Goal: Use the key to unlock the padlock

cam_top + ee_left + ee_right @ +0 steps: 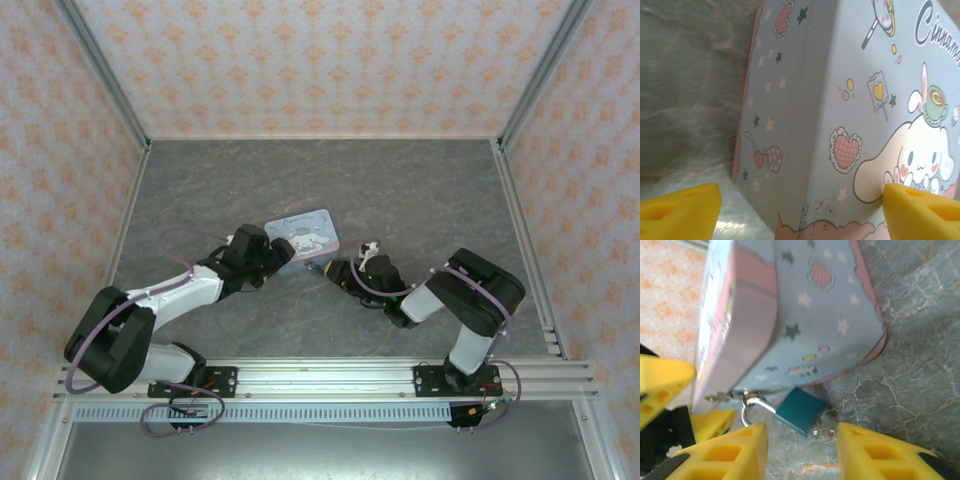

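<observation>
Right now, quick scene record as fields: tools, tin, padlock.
table: grey, marbled
tin: pale blue, cartoon print, lying flat mid-table
padlock: teal, shackle through the tin's hasp, body beside the tin's side
ring: small, metal, at the padlock's base; what hangs on it is too blurred to tell
left tool: open, straddling a tin corner
right tool: open, padlock just ahead of its gap

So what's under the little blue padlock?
Grey marbled table shows around the padlock, and a small metal ring pokes out from beneath. Anything attached is hidden by the lock.
</observation>
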Available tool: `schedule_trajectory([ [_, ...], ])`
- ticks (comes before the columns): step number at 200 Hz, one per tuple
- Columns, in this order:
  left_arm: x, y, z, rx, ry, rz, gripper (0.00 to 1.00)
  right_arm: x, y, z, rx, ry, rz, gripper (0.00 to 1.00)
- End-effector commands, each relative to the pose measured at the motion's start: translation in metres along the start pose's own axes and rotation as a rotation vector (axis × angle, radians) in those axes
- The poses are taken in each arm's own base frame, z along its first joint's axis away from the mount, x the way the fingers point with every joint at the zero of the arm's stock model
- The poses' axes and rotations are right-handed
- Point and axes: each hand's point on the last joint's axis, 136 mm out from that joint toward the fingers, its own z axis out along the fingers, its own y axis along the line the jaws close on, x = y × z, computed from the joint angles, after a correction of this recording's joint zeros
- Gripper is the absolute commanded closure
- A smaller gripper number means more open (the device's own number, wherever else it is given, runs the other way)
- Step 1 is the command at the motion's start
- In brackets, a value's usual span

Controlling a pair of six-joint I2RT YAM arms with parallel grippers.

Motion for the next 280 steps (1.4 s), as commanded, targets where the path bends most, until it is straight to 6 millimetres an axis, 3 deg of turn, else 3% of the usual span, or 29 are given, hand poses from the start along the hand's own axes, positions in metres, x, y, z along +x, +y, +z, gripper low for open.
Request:
schedule_trajectory([
  [1, -0.003, 0.042, -0.021, -0.212, -0.014, 0.068, 0.12, -0.007, -0.011, -0.009, 0.071, -0.018, -0.058, 0.54],
  [19, -0.022, 0.031, -0.036, -0.188, -0.055, 0.086, 0.07, -0.013, -0.008, -0.016, 0.073, -0.028, -0.112, 0.45],
  [39, -0.045, 0.02, -0.048, -0.154, -0.082, 0.096, 0.04, -0.019, 0.014, -0.021, 0.005, -0.012, -0.171, 0.32],
  [59, -0.067, 0.005, -0.054, -0.126, -0.1, 0.147, 0.03, -0.018, 0.039, -0.019, -0.059, 0.035, -0.204, 0.28],
  [69, -0.077, -0.005, -0.054, -0.108, -0.103, 0.185, 0.03, -0.019, 0.043, -0.017, -0.065, 0.043, -0.187, 0.27],
  [108, -0.098, -0.038, -0.035, -0.075, -0.05, 0.308, 0.04, -0.02, 0.048, -0.006, -0.083, 0.058, -0.116, 0.25],
  [146, -0.115, -0.047, 0.002, -0.115, -0.008, 0.423, 0.05, -0.022, 0.056, 0.007, -0.105, 0.077, -0.091, 0.25],
  [181, -0.11, -0.068, 0.036, -0.036, 0.108, 0.48, 0.06, -0.022, 0.053, 0.016, -0.084, 0.088, -0.101, 0.24],
  [203, -0.106, -0.066, 0.048, -0.028, 0.146, 0.498, 0.07, -0.023, 0.052, 0.02, -0.08, 0.093, -0.125, 0.23],
  [242, -0.081, -0.058, 0.046, 0.03, 0.211, 0.498, 0.15, -0.031, 0.057, 0.028, -0.111, 0.105, -0.174, 0.22],
  [280, -0.066, -0.036, 0.036, 0.006, 0.208, 0.46, 0.25, -0.05, 0.058, 0.032, -0.159, 0.085, -0.183, 0.22],
])
